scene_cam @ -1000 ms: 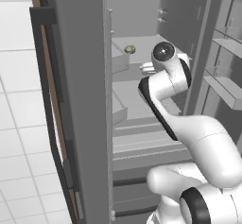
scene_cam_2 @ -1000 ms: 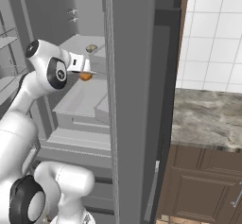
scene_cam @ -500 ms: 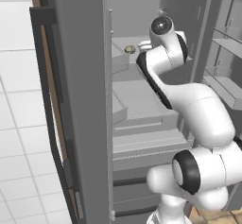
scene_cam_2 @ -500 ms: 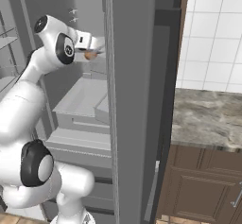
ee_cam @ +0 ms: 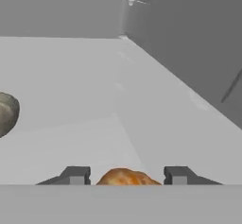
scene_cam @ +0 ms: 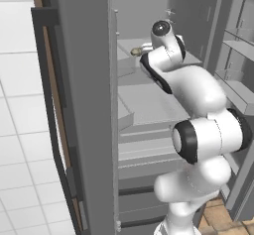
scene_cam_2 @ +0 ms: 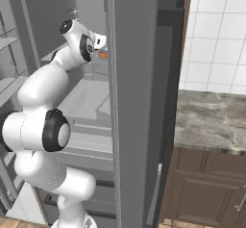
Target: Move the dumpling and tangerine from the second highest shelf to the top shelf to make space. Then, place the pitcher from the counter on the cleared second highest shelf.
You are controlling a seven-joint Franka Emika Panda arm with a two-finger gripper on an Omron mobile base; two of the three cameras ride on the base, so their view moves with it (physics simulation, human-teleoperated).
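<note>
Left base view: the arm reaches up into the open fridge, its wrist at the level of the top shelf (scene_cam: 130,44). The dumpling (scene_cam: 135,52) lies on that shelf, just left of the wrist. The hand itself is partly visible just left of the wrist here. Below, the second shelf (scene_cam: 149,105) shows its raised rim.

Right base view: the gripper (scene_cam_2: 102,53) points in toward the fridge's back wall beside the grey fridge wall. A bit of bright orange, the tangerine (scene_cam_2: 103,55), shows at its tip. To the right, the counter (scene_cam_2: 211,121) lies over dark cabinets.

Hand view: the two fingertips (ee_cam: 75,175) stand apart at the bottom edge, and the tangerine (ee_cam: 124,176) sits between them, filling most of the gap. Whether the pads press on it I cannot tell, since the contact lies below the edge of the picture. The gripper hangs over the flat top shelf (ee_cam: 90,90), looking along it. The dumpling (ee_cam: 6,112) rests on this shelf at the left edge, well apart from the fingers.
</note>
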